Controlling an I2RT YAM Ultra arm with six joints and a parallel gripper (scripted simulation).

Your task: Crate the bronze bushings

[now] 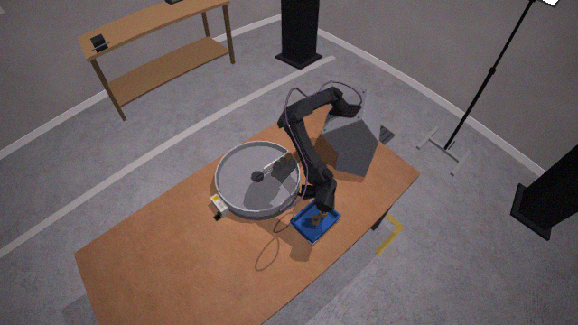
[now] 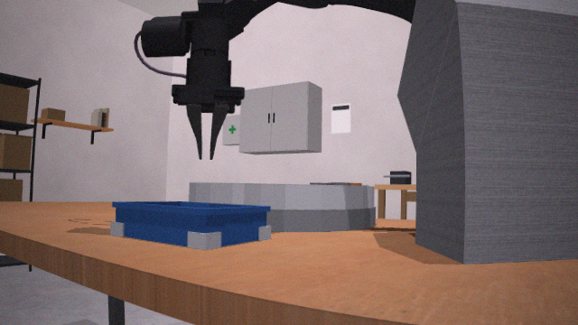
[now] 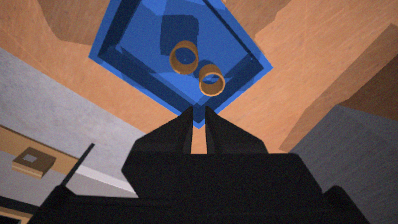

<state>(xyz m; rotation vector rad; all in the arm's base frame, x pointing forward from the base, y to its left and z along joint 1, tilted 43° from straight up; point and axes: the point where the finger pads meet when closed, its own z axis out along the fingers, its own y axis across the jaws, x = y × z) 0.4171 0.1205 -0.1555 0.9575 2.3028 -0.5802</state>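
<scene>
Bronze bushings: two, one (image 3: 183, 57) beside the other (image 3: 212, 80), lying in blue crate (image 3: 127, 60). Crate on wooden surface (image 2: 316, 271), just beside grey turntable (image 2: 289, 200). Pincer (image 2: 206, 156) well above crate, pointing down, fingers nearly together, empty. Steel bushings: not discernible on turntable from these views.

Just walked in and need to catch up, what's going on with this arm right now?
The arm is sorting bushings from the turntable into the blue crate. Two bronze bushings already lie in the crate. The gripper hangs above the crate, jaws nearly shut and holding nothing. One dark piece sits on the turntable; its kind is too small to tell.
</scene>
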